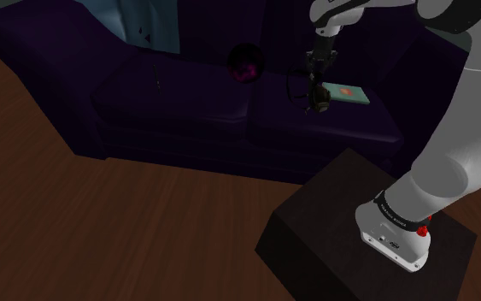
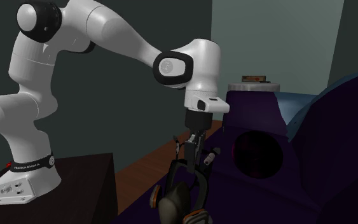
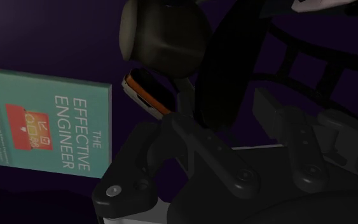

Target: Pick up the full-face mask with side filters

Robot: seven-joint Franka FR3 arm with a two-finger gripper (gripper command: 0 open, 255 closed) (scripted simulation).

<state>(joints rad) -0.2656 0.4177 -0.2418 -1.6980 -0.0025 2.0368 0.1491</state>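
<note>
In the shoulder view one claw [image 1: 319, 85] hung over a dark purple sofa [image 1: 170, 94] with two seat cushions [image 1: 178, 107]. One mask [image 1: 319, 102] sat directly under it, above the cushion on the view's right; I could not tell whether it touched the seat. One teal book [image 1: 350, 93] lay flat just beside it on the view's right. One dark round thing [image 1: 246, 62] sat against the backrest on the left, with bare cushion between it and the mask. The seat's front edge ran below the claw, and beyond it lay the wooden floor [image 1: 127, 231] and the black stand [image 1: 332, 214].

In the second exterior view the claw was nearly shut, pinching the mask's black harness [image 2: 185, 167]. The mask's long axis ran up and down, with the harness uppermost and the olive facepiece [image 2: 170, 208] lowest. Its two orange-rimmed side filters [image 2: 153, 198] stuck out to either side. The stand was well apart on the view's left, across a strip of floor. One side table [image 2: 255, 87] stood behind the sofa's arm.

In the wrist view the black fingers [image 3: 139, 178] stood close around the harness. The facepiece and one filter lay beyond them, and the book beside the mask read "The Effective Engineer".
</note>
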